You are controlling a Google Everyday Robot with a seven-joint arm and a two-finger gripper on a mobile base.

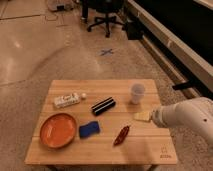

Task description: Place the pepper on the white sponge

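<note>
The pepper [121, 135], small, dark red and slightly curved, lies on the wooden table [150, 152] right of the middle, near the front. The pale block to its upper right, below the cup, is my gripper's fingers. My gripper [154, 118] is at the end of the white arm [182, 117], which reaches in from the right. It is above the table and well apart from the pepper.
A blue sponge [89, 129] lies left of the pepper, with an orange plate [57, 130] at the front left. A black ribbed bar [103, 105] lies mid-table. A white bottle [67, 100] lies at the left. A white cup [137, 93] stands at the back right.
</note>
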